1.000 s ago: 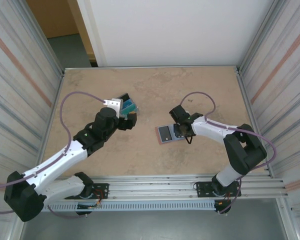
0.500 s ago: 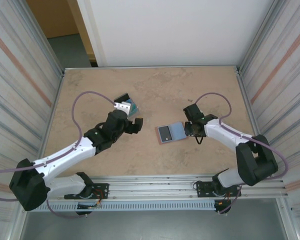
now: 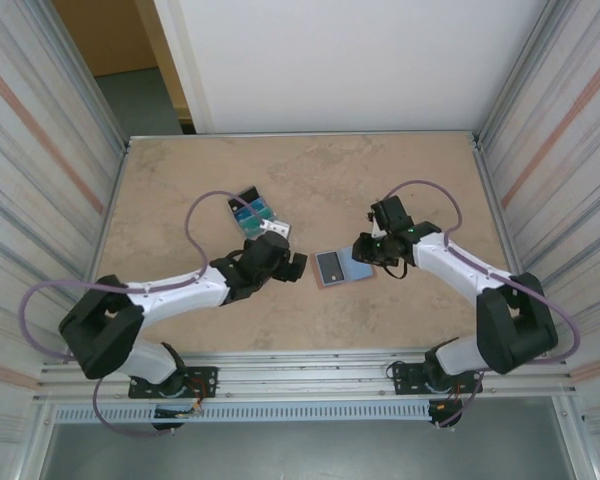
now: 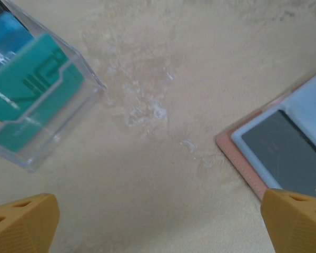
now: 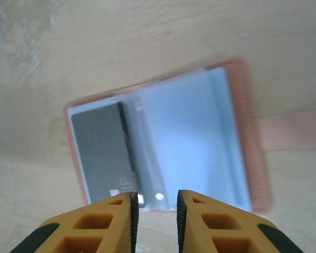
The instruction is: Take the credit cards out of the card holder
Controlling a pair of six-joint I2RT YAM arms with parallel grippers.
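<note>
Card holder [image 5: 200,132] open, black card [image 5: 100,153] print illegible; left jaws wide, right jaws narrow.

Black card [image 5: 101,150] print: blurry, perhaps lettering.

Just left of the card holder [image 3: 342,266], the strip of bare table [image 3: 400,170] is occupied by the left end effector [image 3: 294,266], its fingers spread wide. The card holder's right edge is crowded by the right end effector [image 3: 364,248]. Farther left and beyond the card holder, passage is blocked by a clear box [image 3: 252,211]. Open table is left beyond the card holder and on its near side.
</note>
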